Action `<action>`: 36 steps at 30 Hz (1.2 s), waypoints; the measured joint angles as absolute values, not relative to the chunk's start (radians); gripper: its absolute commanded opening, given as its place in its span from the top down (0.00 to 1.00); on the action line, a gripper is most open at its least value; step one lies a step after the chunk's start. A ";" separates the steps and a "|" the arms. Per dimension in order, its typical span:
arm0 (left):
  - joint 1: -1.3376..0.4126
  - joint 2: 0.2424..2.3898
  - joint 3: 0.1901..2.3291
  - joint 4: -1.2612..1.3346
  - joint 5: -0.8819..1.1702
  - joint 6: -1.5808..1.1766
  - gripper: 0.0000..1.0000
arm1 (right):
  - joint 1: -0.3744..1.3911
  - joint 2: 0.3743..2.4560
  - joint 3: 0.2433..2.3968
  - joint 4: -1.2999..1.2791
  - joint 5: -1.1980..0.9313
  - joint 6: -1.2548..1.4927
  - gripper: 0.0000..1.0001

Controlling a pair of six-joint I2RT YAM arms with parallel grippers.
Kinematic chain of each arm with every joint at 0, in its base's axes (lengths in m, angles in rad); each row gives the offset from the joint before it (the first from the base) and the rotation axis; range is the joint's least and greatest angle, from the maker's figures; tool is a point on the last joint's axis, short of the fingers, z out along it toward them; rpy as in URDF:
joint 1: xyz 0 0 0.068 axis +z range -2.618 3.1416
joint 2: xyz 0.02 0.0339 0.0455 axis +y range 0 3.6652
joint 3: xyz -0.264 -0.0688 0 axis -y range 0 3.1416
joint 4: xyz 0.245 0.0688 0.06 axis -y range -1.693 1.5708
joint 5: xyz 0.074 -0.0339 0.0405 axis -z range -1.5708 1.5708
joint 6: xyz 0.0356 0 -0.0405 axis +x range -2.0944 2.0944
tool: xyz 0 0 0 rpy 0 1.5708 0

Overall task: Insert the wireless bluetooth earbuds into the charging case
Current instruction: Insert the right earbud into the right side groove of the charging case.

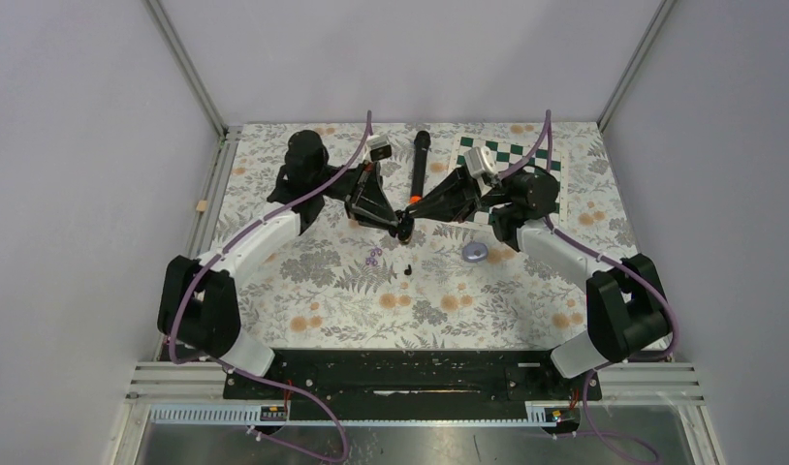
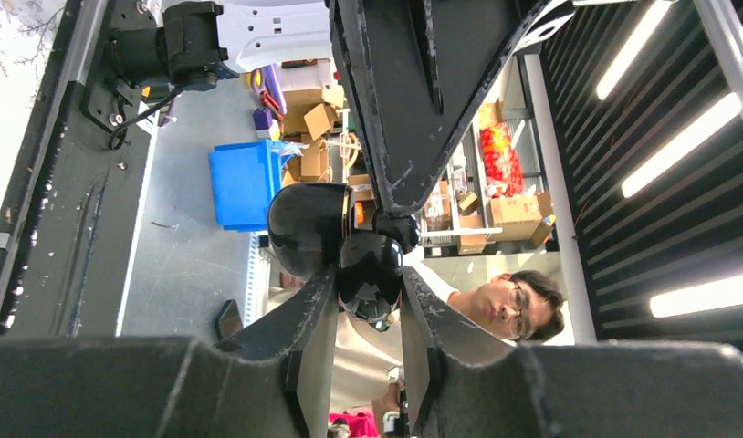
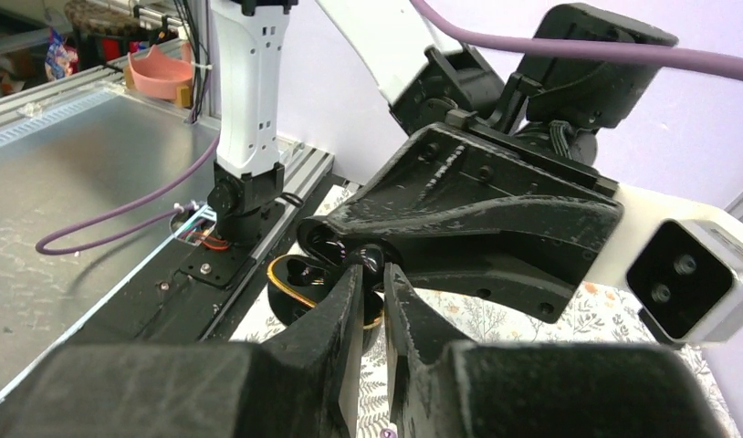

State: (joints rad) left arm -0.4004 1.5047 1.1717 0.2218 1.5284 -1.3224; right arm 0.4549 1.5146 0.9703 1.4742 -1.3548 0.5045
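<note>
Left claw [image 2: 371, 274]: clamped around the charging case [image 2: 304, 228].
Right claw [image 3: 372, 270]: pinched a black earbud [image 3: 370, 258], tips at the case's open mouth.

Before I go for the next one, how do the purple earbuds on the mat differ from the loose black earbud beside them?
Colour: the purple earbuds are pale lilac, the black earbud dark. Number: the purple ones look like two lying together; the black one is alone. Place: the purple earbuds lie left, the black earbud right and slightly nearer the robot. Both lie loose on the floral mat, ungripped.
</note>
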 measured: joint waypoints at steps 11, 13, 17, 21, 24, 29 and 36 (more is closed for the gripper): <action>-0.397 1.636 1.119 1.241 1.579 -2.005 1.00 | 0.470 1.529 0.992 1.477 -1.372 0.513 1.00; -0.397 1.637 1.119 1.282 1.586 -2.035 1.00 | 0.474 1.533 0.992 1.479 -1.373 0.516 1.00; -0.395 1.639 1.118 1.312 1.586 -2.066 1.00 | 0.474 1.539 0.992 1.484 -1.370 0.517 0.99; -0.395 1.639 1.110 1.327 1.584 -2.078 1.00 | 0.473 1.539 0.992 1.486 -1.365 0.521 0.95; -0.395 1.640 1.098 1.337 1.576 -2.082 1.00 | 0.470 1.539 0.992 1.486 -1.366 0.524 0.83; -0.392 1.640 1.085 1.345 1.558 -2.089 1.00 | 0.464 1.538 0.992 1.484 -1.372 0.532 0.73; -0.392 1.640 1.074 1.357 1.540 -2.091 1.00 | 0.451 1.532 0.983 1.482 -1.370 0.535 0.63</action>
State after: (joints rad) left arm -0.3916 1.6398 1.0744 1.3575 1.5402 -2.0907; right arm 0.4507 1.5318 0.9833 1.4818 -1.3697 0.5354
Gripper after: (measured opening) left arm 0.282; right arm 0.355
